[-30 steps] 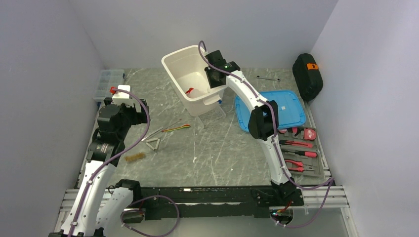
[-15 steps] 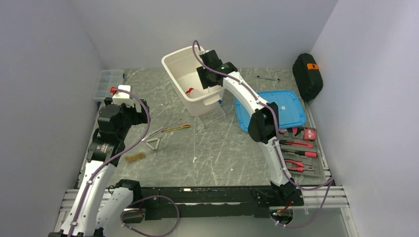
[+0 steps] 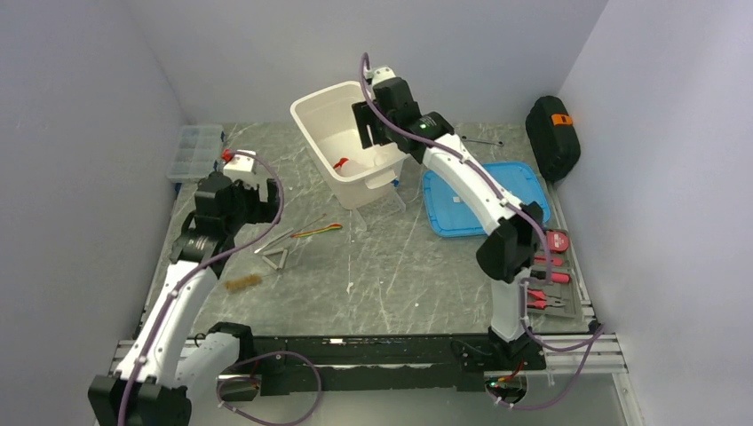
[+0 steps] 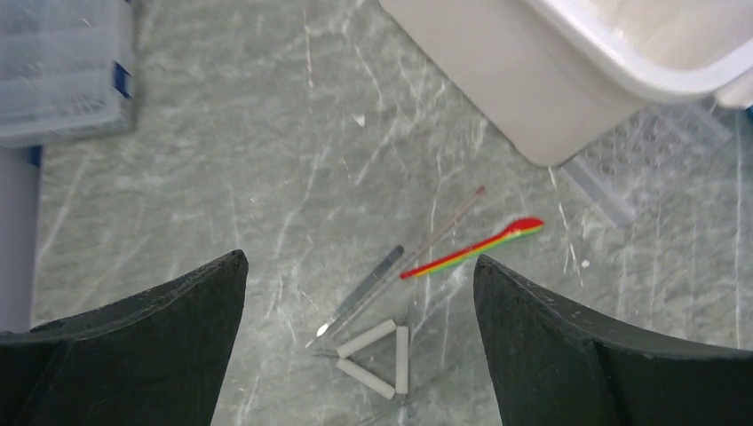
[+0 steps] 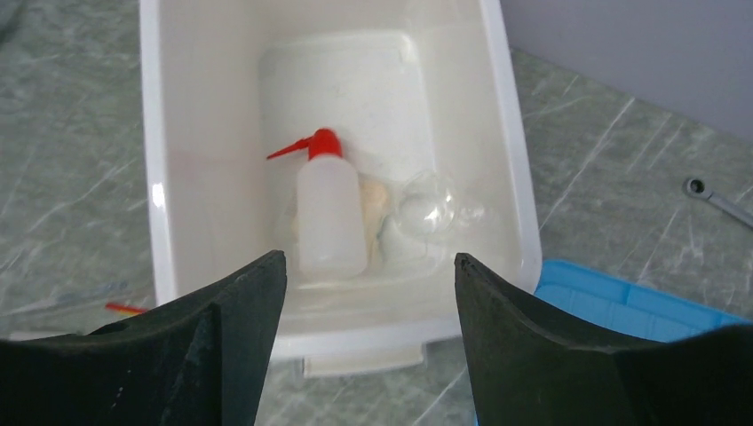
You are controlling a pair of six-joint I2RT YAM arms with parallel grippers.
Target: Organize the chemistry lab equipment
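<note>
Right hand (image 5: 367, 262) lifted; translucent red-nozzled bottle (image 5: 330, 217) flat in bin (image 5: 513, 160).

Squeeze bottle (image 5: 330, 217) inside tub (image 5: 149, 133)

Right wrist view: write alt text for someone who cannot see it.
A translucent squeeze bottle with a red nozzle lies in a white plastic bin, beside a clear round flask. The two dark fingers stand apart in the foreground, holding nothing.

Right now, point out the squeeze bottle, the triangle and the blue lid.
Squeeze bottle (image 5: 330, 217): right wrist view, mid-body.
Triangle (image 4: 401, 358): left wrist view, right side.
Blue lid (image 3: 448, 217): top view, near-left part.
</note>
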